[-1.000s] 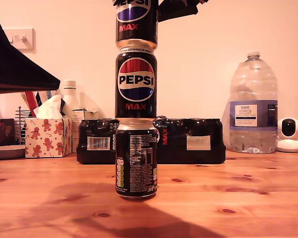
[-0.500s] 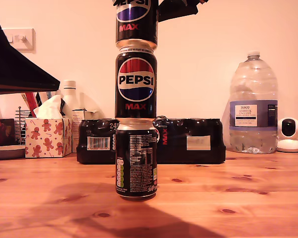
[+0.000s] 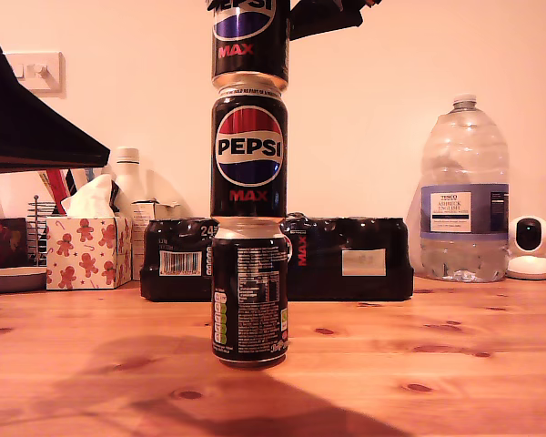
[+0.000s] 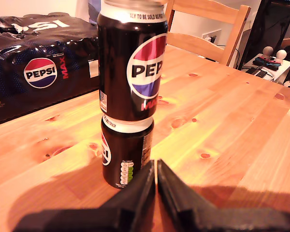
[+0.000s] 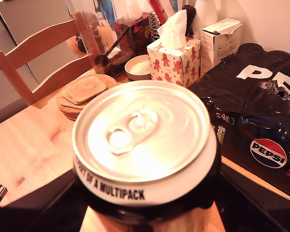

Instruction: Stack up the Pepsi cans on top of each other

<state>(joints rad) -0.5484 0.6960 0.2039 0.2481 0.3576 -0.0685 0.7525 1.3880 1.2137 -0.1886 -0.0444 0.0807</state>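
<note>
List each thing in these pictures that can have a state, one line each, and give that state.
Bottom Pepsi can: upright on table.
Middle Pepsi can: upright, stacked on it.
Top Pepsi can: unopened, on stack, in my second gripper.
My first gripper: shut, empty.
Water bottle: capped.
Multipack: wrapped.

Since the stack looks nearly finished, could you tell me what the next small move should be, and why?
Probably open my second gripper and lift clear. It grips the top can, which sits squarely on the middle can above the bottom can. My first gripper is shut and apart.

A home: dining chair [image 4: 210, 24], tissue box [image 3: 88, 250]
</note>
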